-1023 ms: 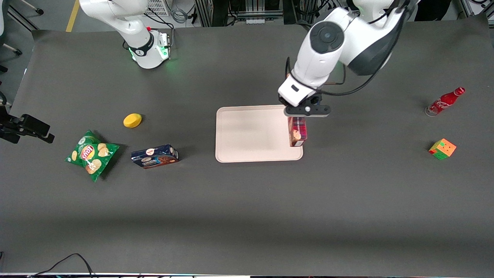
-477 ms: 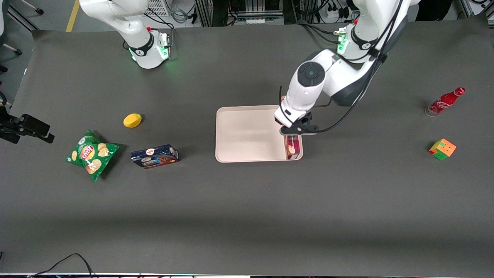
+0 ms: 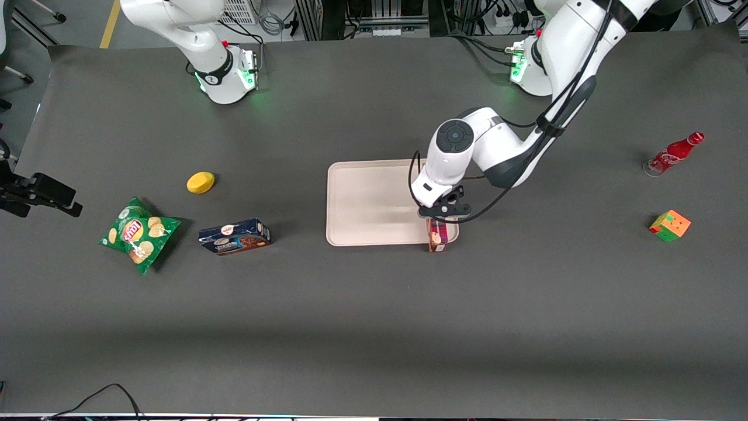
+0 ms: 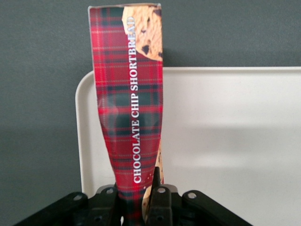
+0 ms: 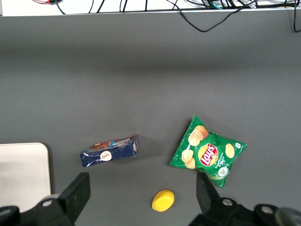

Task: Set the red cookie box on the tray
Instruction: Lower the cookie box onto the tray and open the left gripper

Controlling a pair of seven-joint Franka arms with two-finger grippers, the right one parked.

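The red cookie box (image 3: pixel 437 236), a slim dark-red plaid carton, is held at the tray's corner nearest the front camera, toward the working arm's end. My left gripper (image 3: pixel 439 214) is shut on the middle of it, low over the tray (image 3: pixel 368 202). In the left wrist view the red cookie box (image 4: pixel 128 94) runs out from the gripper (image 4: pixel 135 194) along the tray's short rim, and one end reaches past the tray (image 4: pixel 225 141) over the dark mat. Whether the box touches the tray I cannot tell.
A dark-blue cookie box (image 3: pixel 235 236), a green chips bag (image 3: pixel 139 234) and a yellow lemon-like object (image 3: pixel 200 182) lie toward the parked arm's end. A red cola bottle (image 3: pixel 673 154) and a colour cube (image 3: pixel 669 225) sit toward the working arm's end.
The gripper has come down and moved nearer the front camera with the red cookie box, from above the tray's short edge to its near corner. Nothing else has moved.
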